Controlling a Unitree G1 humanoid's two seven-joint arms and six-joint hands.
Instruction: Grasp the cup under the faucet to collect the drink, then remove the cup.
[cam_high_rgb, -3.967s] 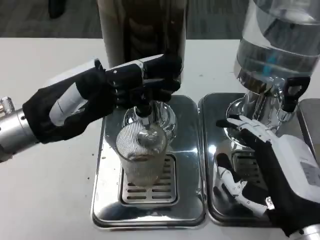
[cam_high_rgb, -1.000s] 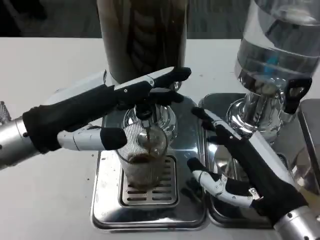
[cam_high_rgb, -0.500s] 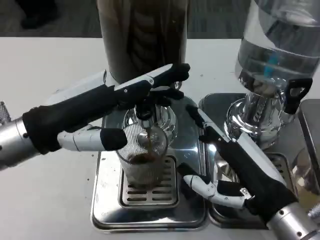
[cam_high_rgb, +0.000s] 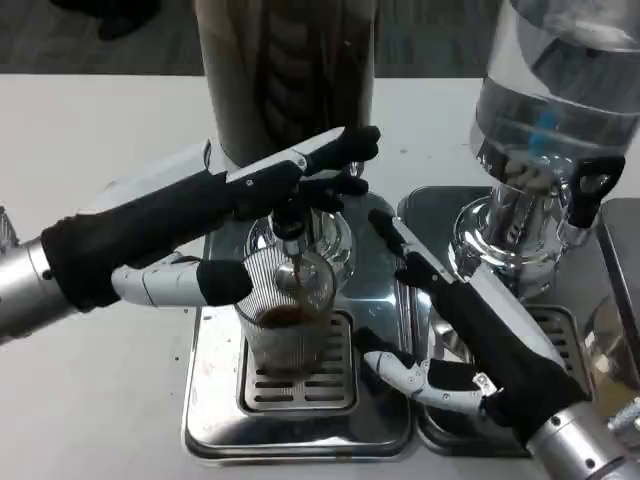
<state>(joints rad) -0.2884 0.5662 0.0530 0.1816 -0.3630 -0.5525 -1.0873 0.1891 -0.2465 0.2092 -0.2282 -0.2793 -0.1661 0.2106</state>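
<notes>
Cup (cam_high_rgb: 285, 325): a clear ribbed tumbler standing upright on the slotted grate at the middle of the left drip tray (cam_high_rgb: 215, 400), directly below the faucet (cam_high_rgb: 290, 225); a thin brown stream falls into it and a shallow layer of dark drink sits well below the rim.
How it will handle: likely light and stiff; the ribs should give some grip, but the thin wall may flex or slip if squeezed hard, and the open top will spill if tilted.
Where to take hold: around the ribbed wall at mid-height, from the right side, where it is free.
Left hand (cam_high_rgb: 230, 215): reaches over the cup, upper fingers laid on the faucet lever, thumb stretched low beside the cup's left wall; I cannot tell whether it touches the cup. It seems to be pressing the tap rather than holding anything.
Right hand (cam_high_rgb: 465, 335): fingers spread and holding nothing, above the seam between the two trays, thumb near the cup's base but apart from it.
Dispenser (cam_high_rgb: 285, 75): dark tall tank at the back edge of the left tray.
Right drip tray (cam_high_rgb: 425, 215): carries a clear water dispenser (cam_high_rgb: 550, 110) with a black tap.
Table (cam_high_rgb: 90, 380): white, bearing both trays.
</notes>
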